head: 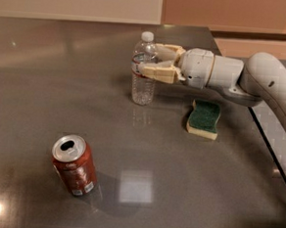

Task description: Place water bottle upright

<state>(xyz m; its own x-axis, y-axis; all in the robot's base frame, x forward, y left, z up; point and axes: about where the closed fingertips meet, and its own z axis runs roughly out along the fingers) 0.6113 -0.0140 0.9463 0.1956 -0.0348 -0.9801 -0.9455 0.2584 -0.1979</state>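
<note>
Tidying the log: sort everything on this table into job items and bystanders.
Job: water bottle, upright on the table; gripper, opening around its label band.
Lying about: soda can, near the front edge; green sponge, beside the bottle, under the arm.

Dim, warm indoor light. Square glare patch on table [45, 104] centre-front, small hot spot front-left; source probably overhead. Soft shadow right of soda can [74, 165]. Evenly lit gripper [147, 58] opens around water bottle [143, 89], back-centre.
</note>
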